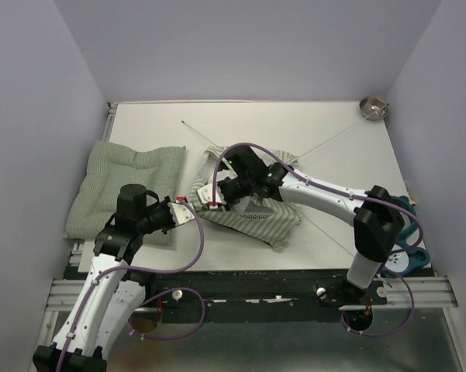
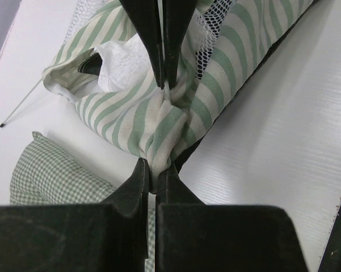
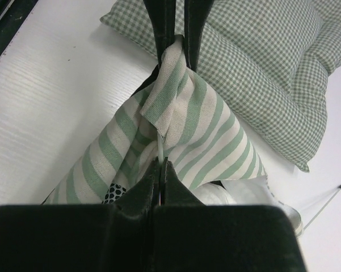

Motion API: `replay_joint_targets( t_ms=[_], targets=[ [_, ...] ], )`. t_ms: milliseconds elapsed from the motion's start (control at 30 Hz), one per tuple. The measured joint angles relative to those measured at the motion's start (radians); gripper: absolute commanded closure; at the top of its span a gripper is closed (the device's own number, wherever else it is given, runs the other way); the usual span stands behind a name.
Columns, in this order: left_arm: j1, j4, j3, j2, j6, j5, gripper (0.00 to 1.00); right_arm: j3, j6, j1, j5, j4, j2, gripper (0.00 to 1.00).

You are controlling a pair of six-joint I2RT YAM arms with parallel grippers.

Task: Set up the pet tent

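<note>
Left gripper (image 2: 154, 170), jaws clamped on a striped corner of the pet tent (image 1: 271, 225); right gripper (image 3: 160, 163), jaws pinched on its thin pole (image 3: 160, 144). Tent lies crumpled on the table (image 1: 333, 147), beside the checked cushion (image 1: 124, 186)

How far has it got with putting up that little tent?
Early days. Nothing looks finished: the tent lies slumped flat. In hand: the left claw is shut on a striped corner, and the right claw, close against it, pinches a thin pole there, seemingly working it into the fabric. Left to do: get the tent standing. The cushion sits beside it, not inside.
</note>
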Motion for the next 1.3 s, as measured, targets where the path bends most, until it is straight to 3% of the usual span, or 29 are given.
replay_joint_targets(
  t_ms=[600,1033,1300],
  targets=[
    [0.004,-0.091,0.062,0.049,-0.012,-0.024,0.91,0.037,0.086,0.0,0.002,0.007,0.013,0.99],
    [0.004,-0.11,0.062,-0.055,-0.042,-0.033,0.55,0.02,0.085,0.004,0.002,0.015,-0.023,0.99],
    [0.004,-0.102,0.06,-0.135,-0.047,-0.031,0.53,0.02,0.084,0.004,0.003,0.015,-0.027,0.99]
  ],
)
